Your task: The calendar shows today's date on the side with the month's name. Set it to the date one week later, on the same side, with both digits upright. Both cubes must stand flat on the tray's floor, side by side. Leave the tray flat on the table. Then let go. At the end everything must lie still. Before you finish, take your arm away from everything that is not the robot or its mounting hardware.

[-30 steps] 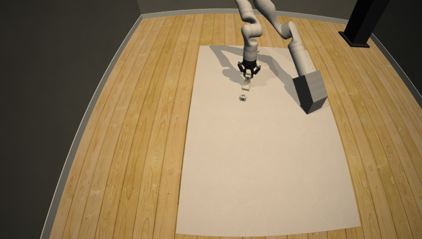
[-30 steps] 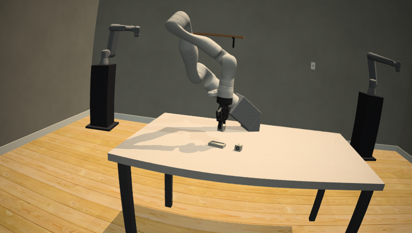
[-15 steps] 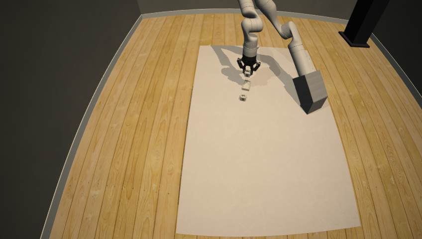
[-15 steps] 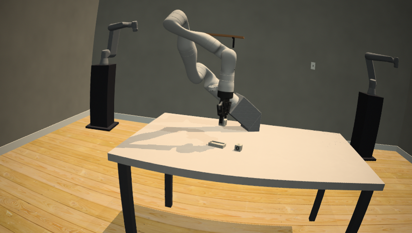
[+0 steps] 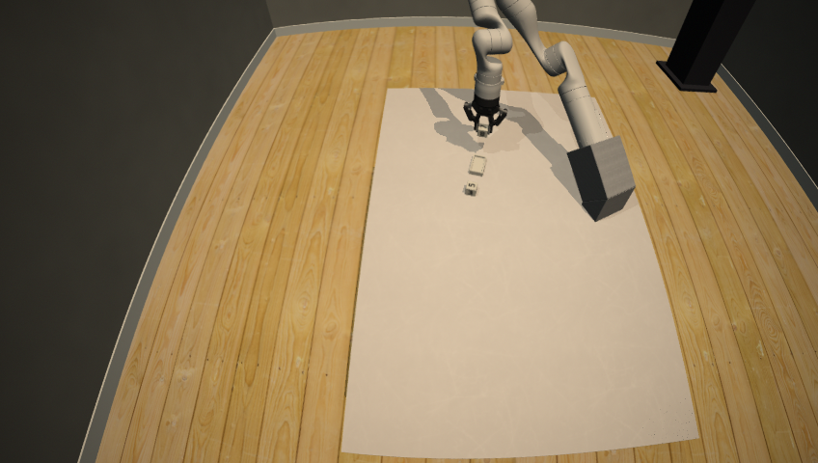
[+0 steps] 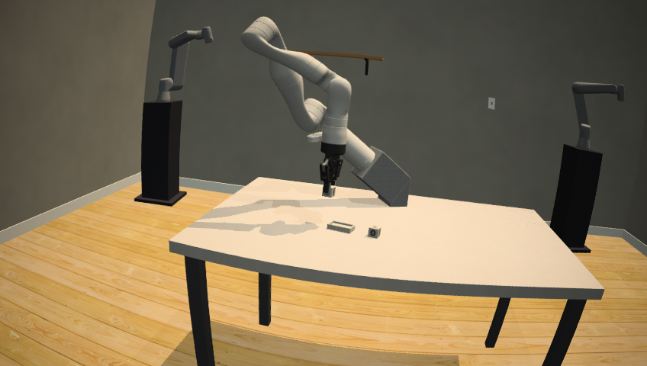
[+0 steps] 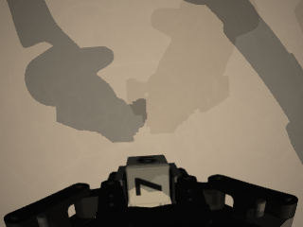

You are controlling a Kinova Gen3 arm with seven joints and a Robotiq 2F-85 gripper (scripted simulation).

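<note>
Upper arm links (image 5: pixel 487 22) cut off by the top view's upper edge, gripped cube (image 7: pixel 150 183) partly hidden between dark fingers, tray (image 6: pixel 340 226) lettering too small to be read.
</note>
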